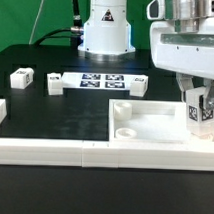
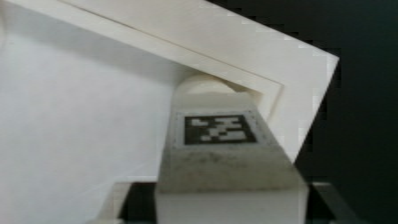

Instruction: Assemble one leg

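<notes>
Wrist view: the gripper (image 2: 222, 203) grips the leg (image 2: 222, 140) between near-closed fingers, its long axis running straight on from the hand to the corner of the tray piece (image 2: 214, 35) just beyond its tip. The leg's tag is a black-and-white pattern with no legible writing. In the exterior view, the marker board (image 1: 101, 80) lies well behind

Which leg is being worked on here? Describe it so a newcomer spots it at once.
Find the large white tray piece on the exterior view's right. At its corner on that side the pincer holds the leg upright, tag showing. The other small blocks lie loose, ungripped.
</notes>
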### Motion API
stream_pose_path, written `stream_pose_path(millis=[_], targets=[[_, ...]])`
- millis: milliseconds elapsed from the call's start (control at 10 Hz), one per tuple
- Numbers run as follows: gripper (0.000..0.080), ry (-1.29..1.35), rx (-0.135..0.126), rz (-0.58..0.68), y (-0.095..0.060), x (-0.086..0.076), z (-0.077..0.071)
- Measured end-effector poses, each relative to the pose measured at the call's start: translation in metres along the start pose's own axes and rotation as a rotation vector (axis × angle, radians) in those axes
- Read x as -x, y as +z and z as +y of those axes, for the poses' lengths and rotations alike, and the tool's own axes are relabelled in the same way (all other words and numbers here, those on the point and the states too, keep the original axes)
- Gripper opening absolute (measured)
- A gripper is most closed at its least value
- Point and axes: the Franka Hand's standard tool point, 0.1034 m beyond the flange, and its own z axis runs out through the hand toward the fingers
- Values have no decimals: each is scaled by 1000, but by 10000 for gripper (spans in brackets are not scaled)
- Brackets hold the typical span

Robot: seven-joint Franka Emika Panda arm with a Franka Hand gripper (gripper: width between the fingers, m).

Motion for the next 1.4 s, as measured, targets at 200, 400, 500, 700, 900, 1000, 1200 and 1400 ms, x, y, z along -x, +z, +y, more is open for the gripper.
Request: stream_pose_path(millis=[200,400,500,700,900,1000,1200,1400], targets=[[571,-86,-1,1,0,0,0],[645,-425,-6,13,2,-1,0],[645,-597,3,18,3,0,-1],[649,-893,35,18,6,3,-5],[649,-1140,72,2,8,9,-7],[649,-1235,76,1,8,6,-6],[649,-1316,77,2,9,5,-5],[378,-1315,77,2,9,5,-5]])
